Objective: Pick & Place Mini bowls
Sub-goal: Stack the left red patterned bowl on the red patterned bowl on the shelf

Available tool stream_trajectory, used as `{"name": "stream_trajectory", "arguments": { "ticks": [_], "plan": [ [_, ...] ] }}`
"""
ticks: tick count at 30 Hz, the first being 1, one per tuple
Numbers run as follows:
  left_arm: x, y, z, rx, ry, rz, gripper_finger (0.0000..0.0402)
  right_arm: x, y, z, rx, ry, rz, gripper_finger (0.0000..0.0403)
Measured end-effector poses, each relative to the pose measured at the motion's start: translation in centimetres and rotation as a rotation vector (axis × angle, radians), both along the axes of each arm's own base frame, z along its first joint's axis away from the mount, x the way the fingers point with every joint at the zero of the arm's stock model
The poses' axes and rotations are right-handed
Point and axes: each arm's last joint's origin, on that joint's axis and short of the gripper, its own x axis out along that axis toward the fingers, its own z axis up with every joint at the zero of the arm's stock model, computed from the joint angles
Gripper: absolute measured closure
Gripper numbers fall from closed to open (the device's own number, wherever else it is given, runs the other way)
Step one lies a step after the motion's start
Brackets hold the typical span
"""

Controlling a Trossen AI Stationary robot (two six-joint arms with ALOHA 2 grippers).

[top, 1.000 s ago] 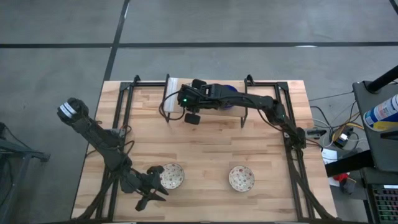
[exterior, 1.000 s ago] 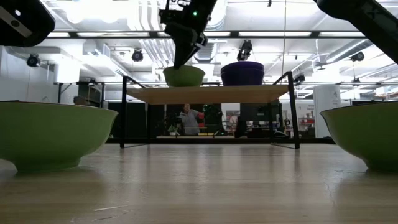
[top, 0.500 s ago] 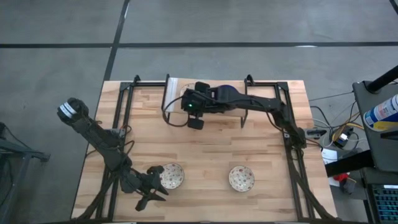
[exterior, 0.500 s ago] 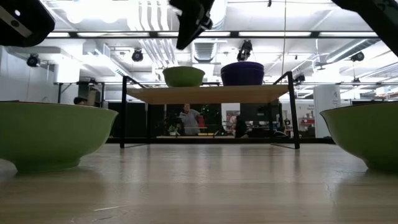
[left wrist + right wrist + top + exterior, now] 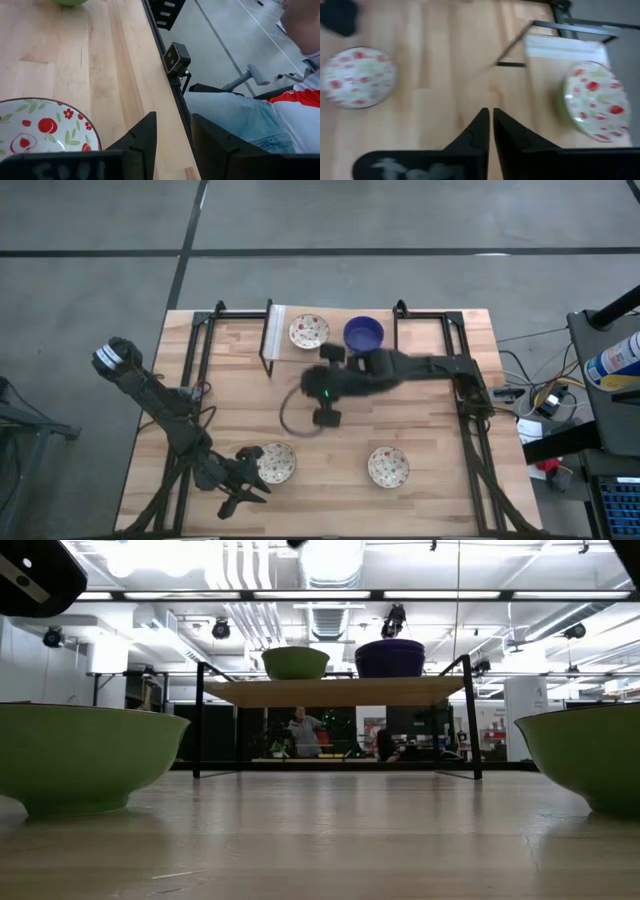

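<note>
Two cream bowls with a red pattern sit on the table near its near edge, one left (image 5: 276, 463), one right (image 5: 388, 467). On the raised wooden shelf (image 5: 283, 317) at the far edge, a third patterned bowl (image 5: 309, 331) stands beside a blue bowl (image 5: 363, 334). My right gripper (image 5: 325, 416) hovers over the table's middle, shut and holding nothing (image 5: 491, 125). My left gripper (image 5: 245, 485) waits open (image 5: 172, 140) just on the near side of the left bowl (image 5: 45, 125), by the table's near edge. Other blue bowls are out of view.
The shelf's black metal frame (image 5: 268, 350) stands on thin legs at the far edge. In the low view the bowls' green undersides (image 5: 80, 755) (image 5: 590, 760) fill the sides. A seated person (image 5: 260, 115) is just beyond the near edge, next to a small camera (image 5: 176, 57).
My right gripper has risen from the shelf and drawn back toward the near edge, coming over the table's middle. The patterned bowl it was over now stands uncovered on the shelf's left part. The left arm has kept still.
</note>
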Motion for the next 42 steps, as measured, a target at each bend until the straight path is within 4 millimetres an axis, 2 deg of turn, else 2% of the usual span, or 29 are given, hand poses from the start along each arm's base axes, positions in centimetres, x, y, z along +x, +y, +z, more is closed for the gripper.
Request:
{"name": "stream_trajectory", "arguments": {
  "ticks": [12,16,19,24,30,37,42],
  "plan": [
    [-0.3,0.3,-0.8,0.017,0.078,0.041,0.0287,-3.3,12.2,-0.3,-0.182,-0.131,0.015,0.0394],
    [-0.3,0.5,-0.9,0.083,0.044,0.102,0.0287,-4.5,15.7,-1.4,-0.258,-0.189,-0.016,0.0394],
    [-0.3,0.7,-0.9,0.156,0.028,0.106,0.0287,-5.2,17.4,-3.0,-0.317,-0.218,-0.045,0.0394],
    [-0.2,0.9,-1.3,0.283,0.054,0.148,0.0286,-5.8,19.1,-6.3,-0.384,-0.254,-0.087,0.0394],
    [0.4,0.1,-1.5,0.345,0.081,0.134,0.0286,-5.7,19.3,-9.3,-0.388,-0.269,-0.138,0.0394],
    [0.6,-1.4,-1.1,0.4,0.138,0.07,0.0286,-5.7,19.4,-9.0,-0.37,-0.287,-0.143,0.0394],
    [0.7,-1.9,-2.3,0.441,0.169,0.056,0.0287,-5.7,19.5,-8.8,-0.36,-0.298,-0.144,0.0394]
  ]
}}
